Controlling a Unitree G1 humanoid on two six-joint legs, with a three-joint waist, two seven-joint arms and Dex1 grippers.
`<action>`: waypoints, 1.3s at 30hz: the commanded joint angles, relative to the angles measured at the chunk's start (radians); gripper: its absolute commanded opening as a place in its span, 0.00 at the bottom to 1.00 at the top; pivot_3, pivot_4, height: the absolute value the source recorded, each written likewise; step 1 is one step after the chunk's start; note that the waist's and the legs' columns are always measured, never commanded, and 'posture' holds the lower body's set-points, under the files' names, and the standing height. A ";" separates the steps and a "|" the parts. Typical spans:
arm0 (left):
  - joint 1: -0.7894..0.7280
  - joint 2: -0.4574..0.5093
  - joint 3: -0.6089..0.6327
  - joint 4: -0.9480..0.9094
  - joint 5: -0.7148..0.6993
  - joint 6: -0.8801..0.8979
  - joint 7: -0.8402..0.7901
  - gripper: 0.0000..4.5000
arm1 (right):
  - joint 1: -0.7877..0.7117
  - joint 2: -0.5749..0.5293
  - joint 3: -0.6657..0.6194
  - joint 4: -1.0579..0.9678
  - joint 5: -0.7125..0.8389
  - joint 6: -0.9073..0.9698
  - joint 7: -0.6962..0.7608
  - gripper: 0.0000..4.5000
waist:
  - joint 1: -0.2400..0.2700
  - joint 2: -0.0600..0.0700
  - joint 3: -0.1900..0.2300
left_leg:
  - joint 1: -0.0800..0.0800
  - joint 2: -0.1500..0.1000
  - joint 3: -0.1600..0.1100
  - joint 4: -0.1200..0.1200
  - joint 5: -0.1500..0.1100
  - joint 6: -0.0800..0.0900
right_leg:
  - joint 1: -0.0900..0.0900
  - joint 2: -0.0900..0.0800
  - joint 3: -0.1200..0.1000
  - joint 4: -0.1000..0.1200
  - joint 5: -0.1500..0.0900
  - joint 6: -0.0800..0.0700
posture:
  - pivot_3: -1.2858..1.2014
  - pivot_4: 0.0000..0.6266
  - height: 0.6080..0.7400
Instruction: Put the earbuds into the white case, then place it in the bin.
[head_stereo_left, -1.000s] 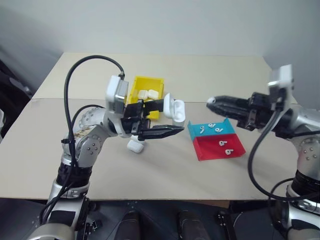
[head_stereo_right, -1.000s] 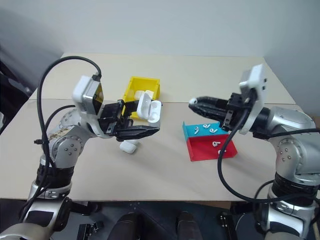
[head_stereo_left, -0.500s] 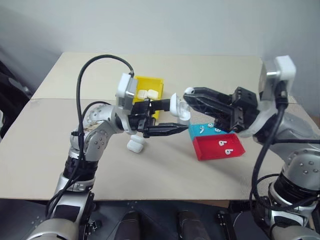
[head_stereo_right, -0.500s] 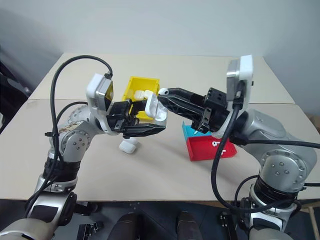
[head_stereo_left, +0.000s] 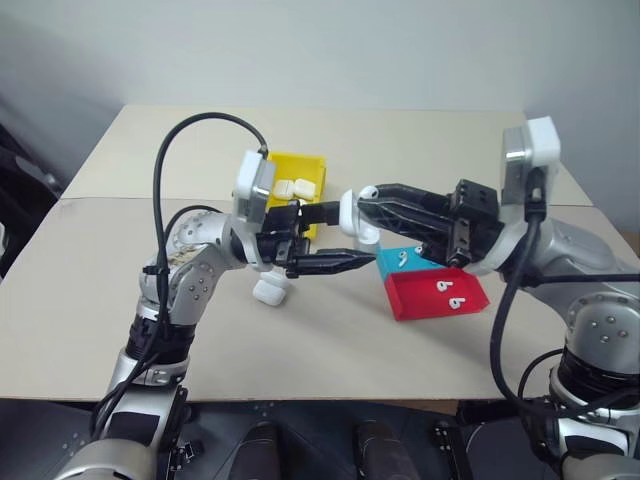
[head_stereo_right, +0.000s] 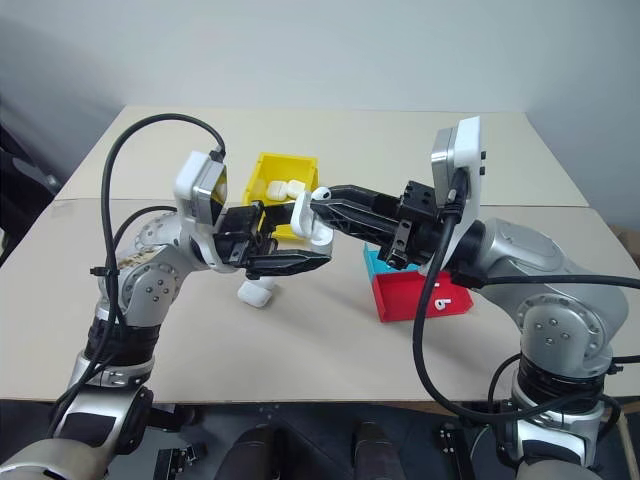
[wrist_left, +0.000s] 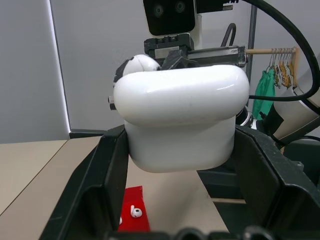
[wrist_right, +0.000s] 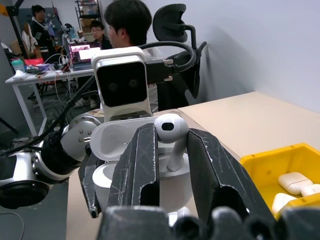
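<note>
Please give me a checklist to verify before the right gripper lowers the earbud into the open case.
1. Left gripper clamps the glossy white pebble-shaped case: ok.
2. Case lid is flipped open: ok.
3. Right gripper pinches a tiny white earbud between its fingers: ok.
4. Earbud stem points down toward the case cavity: ok.
5. Stem is lined up with a free socket: cannot tell.
6. Bright yellow plastic bin has free room beside the cases already in it: ok.

A lab or office is shown: people (wrist_right: 125, 22) are seated at a desk (wrist_right: 45, 75) with computers, and a clothes rack (wrist_left: 272, 50) is seen.
</note>
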 joint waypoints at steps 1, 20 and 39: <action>-0.008 -0.004 0.025 -0.042 -0.016 -0.017 -0.001 0.62 | 0.005 -0.031 0.005 0.004 -0.011 -0.028 0.005 0.14 | 0.000 0.000 0.000 | 0.000 0.000 0.000 0.000 0.000 0.000 | 0.000 0.000 0.000 0.000 0.000 0.000 | 0.52 0.24 1.00; -0.014 -0.027 0.031 -0.028 0.008 -0.035 -0.001 0.62 | 0.036 -0.146 0.062 0.012 -0.030 -0.080 0.092 0.97 | 0.000 0.000 0.000 | 0.000 0.000 0.000 0.000 0.000 0.000 | 0.000 0.000 0.000 0.000 0.000 0.000 | 0.52 0.24 1.00; 0.032 -0.023 0.056 -0.072 0.024 -0.046 0.030 0.62 | -0.371 -0.406 0.576 0.721 -0.843 -0.619 0.623 0.97 | -0.010 0.000 0.000 | 0.000 0.000 0.002 -0.001 0.000 0.001 | -0.002 0.000 0.001 -0.001 0.000 0.000 | 0.52 0.24 1.00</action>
